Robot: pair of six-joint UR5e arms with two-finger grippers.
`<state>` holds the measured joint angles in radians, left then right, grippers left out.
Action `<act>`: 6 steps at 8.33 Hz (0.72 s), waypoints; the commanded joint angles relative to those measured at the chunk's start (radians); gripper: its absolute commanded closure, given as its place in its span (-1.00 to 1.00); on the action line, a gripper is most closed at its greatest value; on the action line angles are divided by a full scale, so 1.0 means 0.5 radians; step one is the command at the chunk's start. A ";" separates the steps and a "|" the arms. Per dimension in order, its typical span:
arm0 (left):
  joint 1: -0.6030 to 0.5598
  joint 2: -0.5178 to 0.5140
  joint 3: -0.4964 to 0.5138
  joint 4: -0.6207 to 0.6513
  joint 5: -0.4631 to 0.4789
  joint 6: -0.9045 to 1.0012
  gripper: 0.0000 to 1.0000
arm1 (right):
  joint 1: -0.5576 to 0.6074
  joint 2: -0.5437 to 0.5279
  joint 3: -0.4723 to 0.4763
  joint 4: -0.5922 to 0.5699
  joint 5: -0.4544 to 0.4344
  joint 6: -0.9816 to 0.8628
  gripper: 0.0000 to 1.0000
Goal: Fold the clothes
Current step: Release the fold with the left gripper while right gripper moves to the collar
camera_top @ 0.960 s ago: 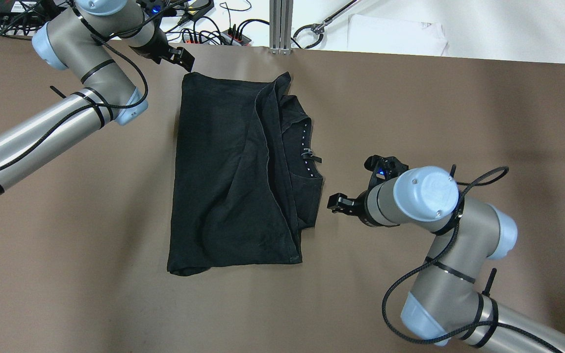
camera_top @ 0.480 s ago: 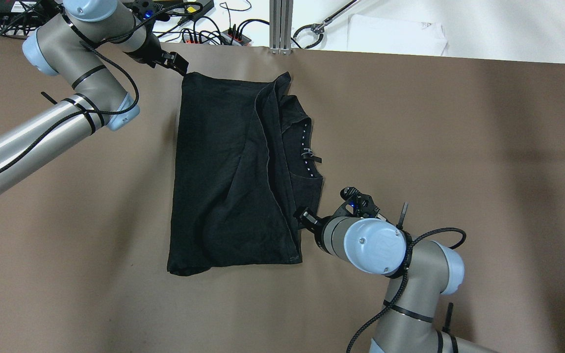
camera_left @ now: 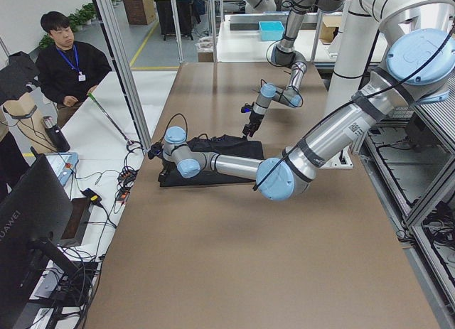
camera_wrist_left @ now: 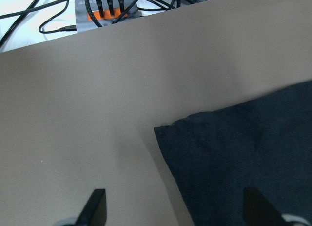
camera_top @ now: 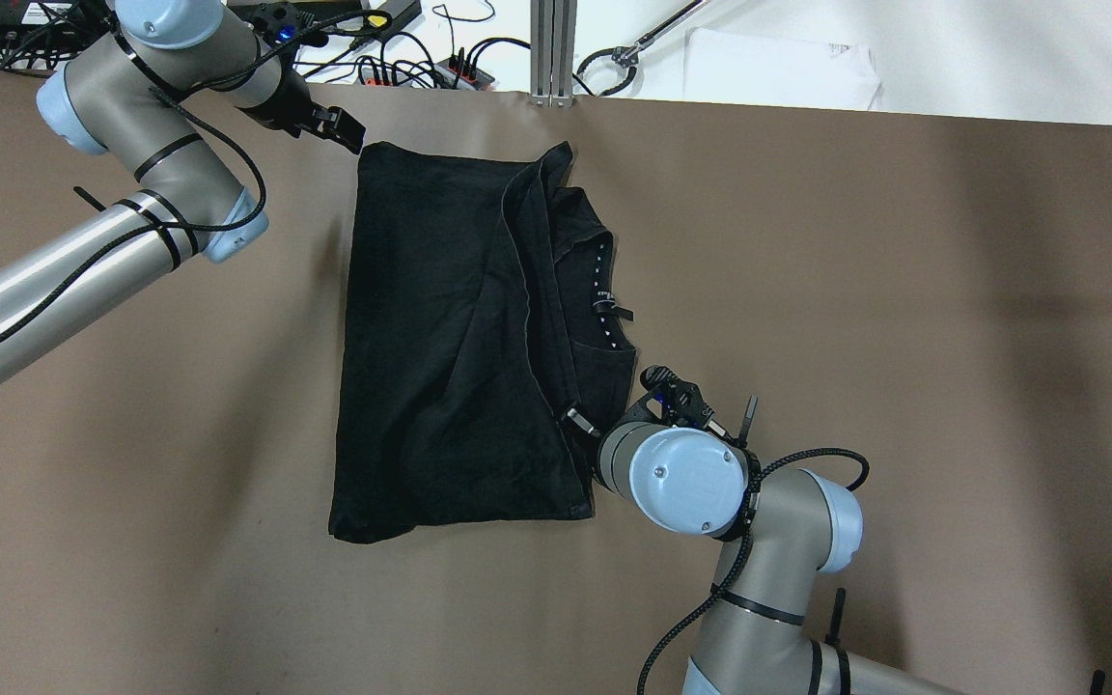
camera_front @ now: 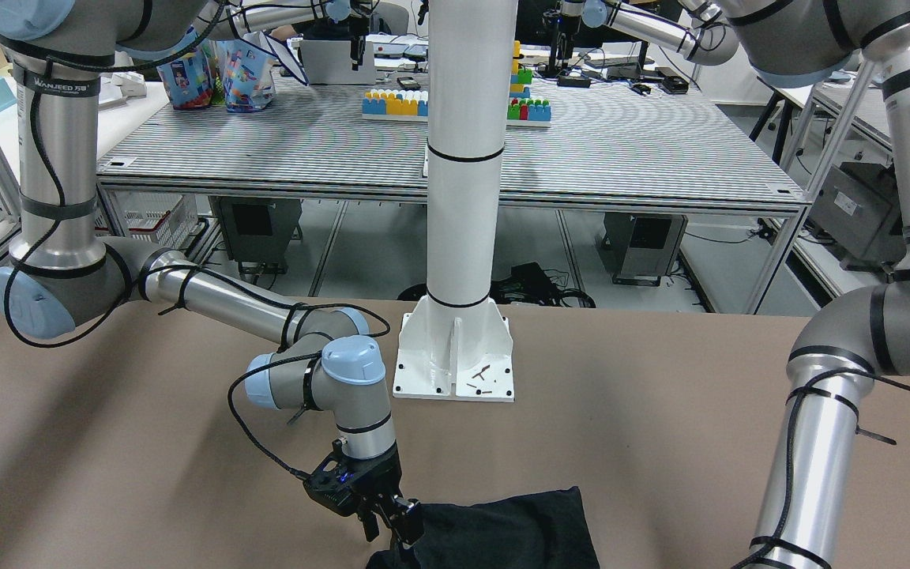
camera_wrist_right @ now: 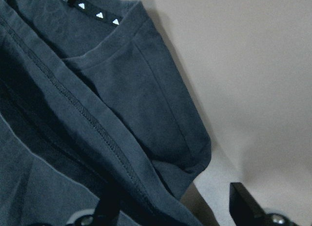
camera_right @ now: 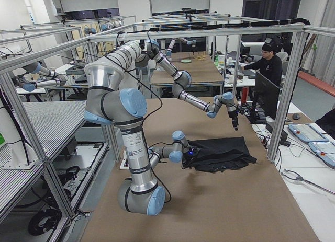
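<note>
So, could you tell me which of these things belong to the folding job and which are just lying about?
Belongs: black garment, left gripper, right gripper, both open by its edges.
Lying about: white pillar, power strip, cables, white sheet, toy bricks on the back table.

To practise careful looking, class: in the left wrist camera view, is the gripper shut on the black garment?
No, the left gripper stands wide open, and the garment has its corner lying flat ahead of it, unclamped.
</note>
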<state>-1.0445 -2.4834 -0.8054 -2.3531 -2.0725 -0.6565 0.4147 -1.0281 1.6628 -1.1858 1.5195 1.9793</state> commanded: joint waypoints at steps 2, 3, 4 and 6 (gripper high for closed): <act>0.000 0.006 -0.003 0.003 0.000 0.000 -1.00 | -0.004 0.034 -0.064 0.000 -0.063 0.008 -0.38; 0.003 0.015 -0.003 0.000 0.000 0.000 -1.00 | -0.004 0.041 -0.064 0.000 -0.063 0.011 -0.13; 0.000 0.015 -0.003 0.000 0.000 0.000 -1.00 | -0.004 0.056 -0.064 0.000 -0.066 0.039 0.26; 0.003 0.015 -0.003 0.003 0.000 0.000 -1.00 | -0.028 0.038 -0.064 -0.003 -0.069 0.012 0.61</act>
<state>-1.0441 -2.4765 -0.8068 -2.3523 -2.0724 -0.6565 0.4105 -1.0046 1.6303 -1.1864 1.4875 1.9912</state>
